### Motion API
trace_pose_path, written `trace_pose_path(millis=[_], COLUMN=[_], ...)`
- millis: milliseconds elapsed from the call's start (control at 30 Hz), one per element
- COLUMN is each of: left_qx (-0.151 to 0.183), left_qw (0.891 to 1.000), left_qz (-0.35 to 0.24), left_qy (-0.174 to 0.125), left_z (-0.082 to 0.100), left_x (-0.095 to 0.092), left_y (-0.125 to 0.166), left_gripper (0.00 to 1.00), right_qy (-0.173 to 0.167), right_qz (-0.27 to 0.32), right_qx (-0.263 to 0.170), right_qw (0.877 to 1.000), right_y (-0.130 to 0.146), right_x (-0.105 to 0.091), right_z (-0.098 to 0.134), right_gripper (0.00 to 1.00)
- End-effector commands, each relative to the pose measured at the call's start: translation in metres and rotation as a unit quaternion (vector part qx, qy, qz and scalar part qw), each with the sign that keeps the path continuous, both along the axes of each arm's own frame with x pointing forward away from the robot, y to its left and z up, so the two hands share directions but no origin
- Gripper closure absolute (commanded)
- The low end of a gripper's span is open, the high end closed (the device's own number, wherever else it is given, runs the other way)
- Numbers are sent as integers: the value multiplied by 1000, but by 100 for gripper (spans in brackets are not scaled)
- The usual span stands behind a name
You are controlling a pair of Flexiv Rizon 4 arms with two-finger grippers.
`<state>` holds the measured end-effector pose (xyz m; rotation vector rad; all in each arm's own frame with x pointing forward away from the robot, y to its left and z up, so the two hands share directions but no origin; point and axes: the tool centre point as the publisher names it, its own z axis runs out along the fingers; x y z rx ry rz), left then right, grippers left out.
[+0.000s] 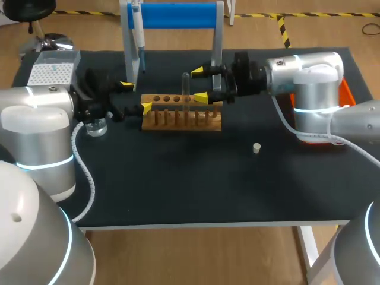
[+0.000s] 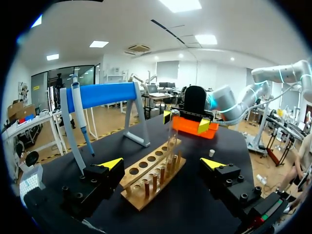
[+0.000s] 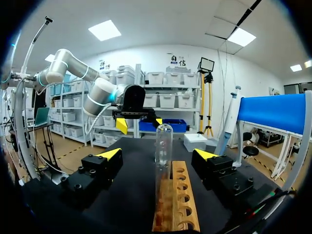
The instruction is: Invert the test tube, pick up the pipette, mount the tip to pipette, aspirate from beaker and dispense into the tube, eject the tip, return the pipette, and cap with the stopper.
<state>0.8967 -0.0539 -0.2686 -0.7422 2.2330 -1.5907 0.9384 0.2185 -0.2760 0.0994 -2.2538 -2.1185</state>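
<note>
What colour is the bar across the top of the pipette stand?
Blue. The bar shows best in the left wrist view.

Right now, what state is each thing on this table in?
Clear glass test tube: upright in wooden rack, rounded end up.
White-and-blue pipette: hanging on its stand.
Small pale stopper: lying loose on table.
Left hand: open, empty.
Right hand: open, empty.

Robotics lab, wooden tube rack (image 1: 178, 119) w/ test tube (image 1: 186, 86), pipette (image 1: 138, 29) on blue stand (image 1: 178, 15), black bench (image 1: 196, 178)
</note>
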Motion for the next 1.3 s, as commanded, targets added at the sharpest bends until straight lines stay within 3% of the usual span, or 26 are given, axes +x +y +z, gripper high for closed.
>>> trace_pose_path(millis=[33,433,1167,1300], left_qx=[0,0,0,0], left_qw=[1000,1000,1000,1000], left_qz=[2,2,2,2], left_qy=[-1,-1,-1,-1], left_z=[-1,-1,-1,-1], left_x=[-1,-1,-1,-1], left_y=[-1,-1,-1,-1], left_gripper=[0,0,0,0], right_qy=[1,9,17,18], right_qz=[-1,-8,-16,-16], right_qx=[-3,5,13,14], right_qw=[1000,1000,1000,1000], right_y=[5,18,31,32], right_x=[1,1,5,6], right_z=[-2,-3,-4,-5], right_gripper=[13,29,42,51])
